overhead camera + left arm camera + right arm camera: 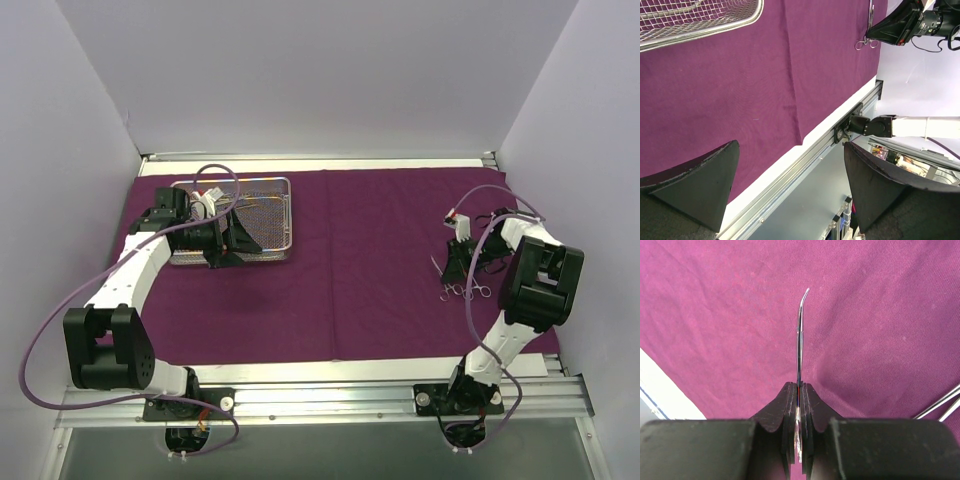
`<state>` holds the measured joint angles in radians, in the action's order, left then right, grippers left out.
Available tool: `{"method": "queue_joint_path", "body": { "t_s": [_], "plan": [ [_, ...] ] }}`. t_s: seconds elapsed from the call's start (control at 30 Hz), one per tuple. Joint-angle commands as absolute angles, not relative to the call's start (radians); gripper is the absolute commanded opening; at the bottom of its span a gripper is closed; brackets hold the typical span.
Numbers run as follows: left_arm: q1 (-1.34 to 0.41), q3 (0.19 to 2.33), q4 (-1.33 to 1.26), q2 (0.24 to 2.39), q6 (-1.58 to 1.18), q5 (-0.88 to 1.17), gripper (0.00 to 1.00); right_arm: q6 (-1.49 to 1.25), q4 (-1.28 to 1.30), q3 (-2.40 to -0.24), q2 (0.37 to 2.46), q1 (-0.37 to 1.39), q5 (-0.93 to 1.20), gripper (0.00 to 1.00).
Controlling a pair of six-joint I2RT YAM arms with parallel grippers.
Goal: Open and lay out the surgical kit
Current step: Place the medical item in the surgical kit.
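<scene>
One wire-mesh tray [289,220], contents unclear; right gripper [798,390] pinches a curved instrument [799,335].

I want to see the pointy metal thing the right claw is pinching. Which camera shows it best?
The right wrist view: the curved instrument sticks out close and sharp from the shut right gripper. The top view shows that gripper tiny, the instrument hardly visible. The left wrist view shows that gripper only far off.
</scene>
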<state>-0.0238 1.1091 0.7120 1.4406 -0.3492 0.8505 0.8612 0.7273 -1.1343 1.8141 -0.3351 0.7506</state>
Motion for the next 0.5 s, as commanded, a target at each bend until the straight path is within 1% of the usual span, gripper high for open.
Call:
{"method": "queue_joint_path", "body": {
  "t_s": [0.0, 0.1, 0.17, 0.2, 0.27, 0.3, 0.37, 0.43, 0.47],
  "plan": [
    [-0.014, 1.124, 0.669, 1.442, -0.347, 0.887, 0.94, 0.865, 0.744, -1.131, 1.832, -0.339, 0.724, 0.04],
    [-0.015, 1.124, 0.669, 1.443, -0.345, 0.888, 0.94, 0.861, 0.742, -1.132, 1.833, -0.339, 0.719, 0.12],
    [-0.014, 1.124, 0.669, 1.445, -0.344, 0.888, 0.94, 0.856, 0.741, -1.131, 1.833, -0.339, 0.709, 0.15],
    [-0.014, 1.126, 0.669, 1.448, -0.344, 0.888, 0.94, 0.853, 0.739, -1.128, 1.832, -0.341, 0.704, 0.22],
    [-0.014, 1.126, 0.666, 1.450, -0.344, 0.890, 0.94, 0.847, 0.735, -1.126, 1.829, -0.341, 0.696, 0.30],
    [-0.014, 1.126, 0.663, 1.451, -0.345, 0.891, 0.94, 0.842, 0.732, -1.124, 1.827, -0.339, 0.692, 0.37],
    [-0.014, 1.123, 0.660, 1.453, -0.347, 0.896, 0.94, 0.825, 0.716, -1.120, 1.815, -0.344, 0.677, 0.43],
    [-0.014, 1.123, 0.658, 1.454, -0.347, 0.897, 0.94, 0.819, 0.712, -1.117, 1.801, -0.359, 0.673, 0.47],
    [-0.014, 1.126, 0.657, 1.454, -0.348, 0.899, 0.94, 0.805, 0.700, -1.117, 1.796, -0.365, 0.670, 0.47]
  ]
}}
